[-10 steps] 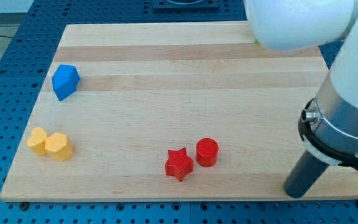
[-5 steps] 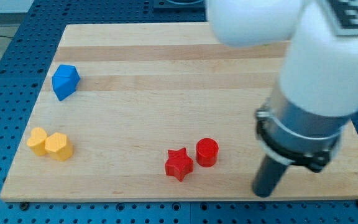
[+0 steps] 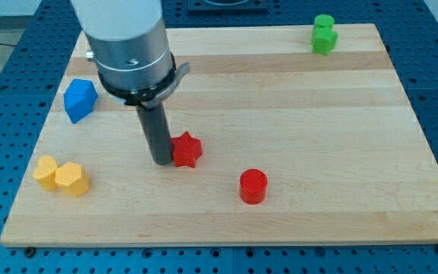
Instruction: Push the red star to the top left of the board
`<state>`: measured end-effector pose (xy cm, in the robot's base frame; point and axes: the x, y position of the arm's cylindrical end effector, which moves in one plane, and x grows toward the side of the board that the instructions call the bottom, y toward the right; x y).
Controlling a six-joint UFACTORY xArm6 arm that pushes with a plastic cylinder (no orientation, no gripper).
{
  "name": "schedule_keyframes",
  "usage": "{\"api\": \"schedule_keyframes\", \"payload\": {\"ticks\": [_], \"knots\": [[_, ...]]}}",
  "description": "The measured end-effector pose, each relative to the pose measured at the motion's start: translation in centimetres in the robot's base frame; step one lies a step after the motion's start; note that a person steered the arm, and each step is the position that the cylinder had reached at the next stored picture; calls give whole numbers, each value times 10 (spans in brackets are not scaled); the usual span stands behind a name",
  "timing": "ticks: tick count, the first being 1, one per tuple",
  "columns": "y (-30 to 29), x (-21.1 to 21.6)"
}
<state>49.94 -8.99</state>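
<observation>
The red star (image 3: 188, 149) lies on the wooden board (image 3: 280, 122), left of the board's middle. My tip (image 3: 162, 161) stands on the board right at the star's left side, touching it or nearly so. The dark rod rises from the tip to the grey and white arm at the view's top left. The red cylinder (image 3: 253, 186) stands apart, to the lower right of the star.
A blue block (image 3: 80, 100) sits near the board's left edge, above and left of my tip. Two yellow blocks (image 3: 61, 176) lie at the lower left. A green block (image 3: 324, 34) stands at the top right.
The arm swept from the lower right across to the left. The red star moved up and left, away from the red cylinder. The green block has come into view.
</observation>
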Motion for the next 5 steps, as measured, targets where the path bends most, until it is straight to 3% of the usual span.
{"api": "schedule_keyframes", "payload": {"ticks": [1, 2, 5], "knots": [[4, 34], [37, 38], [34, -87]]}}
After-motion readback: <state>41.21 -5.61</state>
